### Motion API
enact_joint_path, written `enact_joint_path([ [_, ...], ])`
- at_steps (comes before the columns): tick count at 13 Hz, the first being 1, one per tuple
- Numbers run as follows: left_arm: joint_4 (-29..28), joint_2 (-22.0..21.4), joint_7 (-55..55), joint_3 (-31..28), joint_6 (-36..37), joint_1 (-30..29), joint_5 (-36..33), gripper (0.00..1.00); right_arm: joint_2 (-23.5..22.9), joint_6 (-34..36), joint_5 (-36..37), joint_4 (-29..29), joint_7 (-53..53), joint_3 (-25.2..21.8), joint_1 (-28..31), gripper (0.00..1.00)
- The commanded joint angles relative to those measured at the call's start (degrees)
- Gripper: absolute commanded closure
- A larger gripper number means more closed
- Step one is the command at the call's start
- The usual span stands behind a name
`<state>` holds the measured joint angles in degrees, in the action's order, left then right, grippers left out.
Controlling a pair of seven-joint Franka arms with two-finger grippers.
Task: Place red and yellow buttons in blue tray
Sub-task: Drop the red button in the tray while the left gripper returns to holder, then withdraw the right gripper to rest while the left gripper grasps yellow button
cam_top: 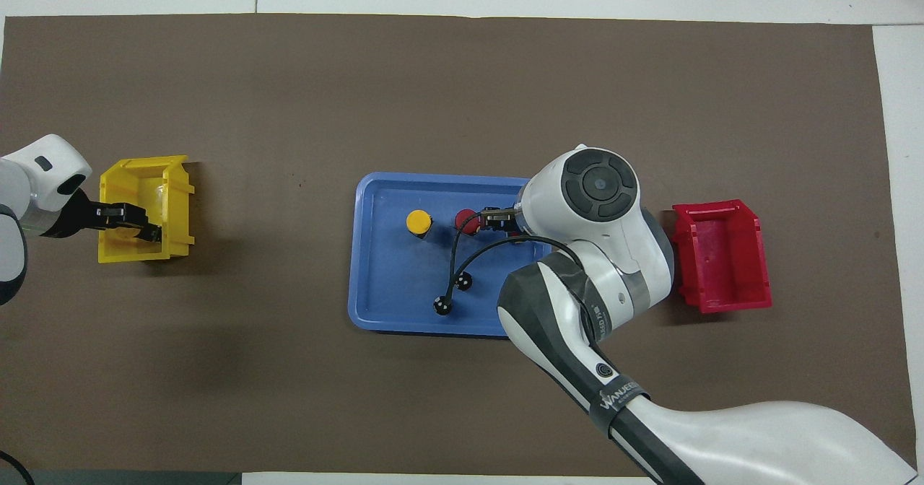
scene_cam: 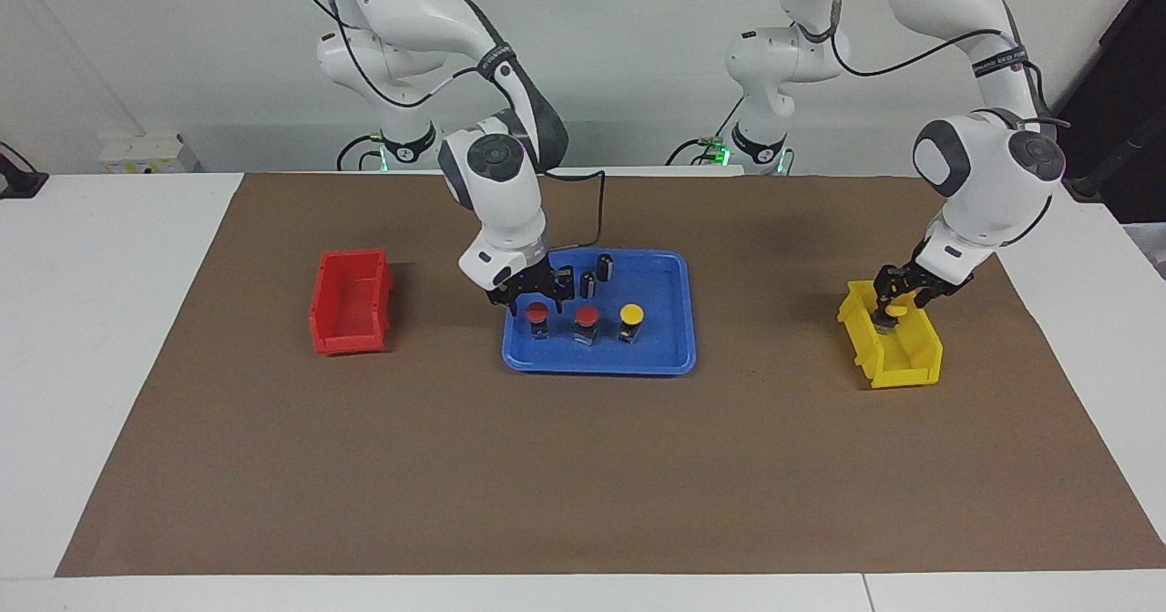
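Cylinders come first, nearest to the robots: two dark cylinders [scene_cam: 594, 274] stand upright in the blue tray [scene_cam: 665, 358], in the part of it that lies highest in the facing view. The tray itself sits in the middle of the frame, on the brown mat [scene_cam: 583, 475].

The right gripper [scene_cam: 537, 295] hangs low over the tray, just left of the cylinders in the frame. Its jaws are spread open and hold nothing. The first red button [scene_cam: 537, 315] stands on the tray floor directly under it, its cap between the fingertips; whether a finger touches it, I cannot tell.

One row of three buttons crosses the tray, a little farther from the robots than the cylinders. After the first red button comes the second red button [scene_cam: 586, 318], then a yellow button [scene_cam: 630, 314] toward the left arm's end. All three stand upright and apart from each other.

The red bin [scene_cam: 351, 302] sits in the left part of the facing view, well apart from the tray, at the right arm's end.

The yellow bin [scene_cam: 902, 348] sits in the right part of the same view, at the left arm's end. The left gripper [scene_cam: 897, 296] reaches down into it, right at the second yellow button [scene_cam: 898, 308], whose cap shows at the gripper's tip. These jaws are partly open, not closed on it.
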<state>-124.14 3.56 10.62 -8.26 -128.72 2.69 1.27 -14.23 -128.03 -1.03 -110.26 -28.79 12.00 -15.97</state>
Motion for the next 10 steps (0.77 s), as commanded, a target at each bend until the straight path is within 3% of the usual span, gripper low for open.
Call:
enact_joint_path([
  [1, -4.0, -1.5, 0.1, 0.4, -4.6, -0.5, -0.7, 0.71, 2.7, 10.9, 0.8, 7.3, -0.5, -0.2, 4.6, 0.0],
  [2, -3.7, -1.4, 0.1, 0.4, -4.4, -0.7, -0.7, 0.98, 4.2, 15.2, 1.0, 9.6, -0.4, -0.2, 6.6, 0.0],
  [4, 0.5, -0.7, -0.3, 0.4, -0.7, -1.4, -0.7, 0.99, 6.8, 23.8, 1.5, 13.1, 2.1, -0.2, 10.2, 0.0],
  [7, 19.3, 1.8, -3.7, 0.4, 20.7, -0.5, -0.7, 0.99, 13.3, 32.0, 1.4, 13.8, 11.1, -0.2, 16.9, 0.0],
  [8, 23.2, 1.7, -6.3, 0.8, 25.1, 0.8, -0.7, 0.99, 14.5, 34.1, 1.4, 14.3, 14.0, -0.3, 18.9, 0.0],
  [10, 23.3, 1.1, -17.7, 1.1, 25.7, 8.8, -0.6, 0.99, 14.8, 38.9, 1.6, 17.9, 18.3, -0.6, 21.9, 0.0],
])
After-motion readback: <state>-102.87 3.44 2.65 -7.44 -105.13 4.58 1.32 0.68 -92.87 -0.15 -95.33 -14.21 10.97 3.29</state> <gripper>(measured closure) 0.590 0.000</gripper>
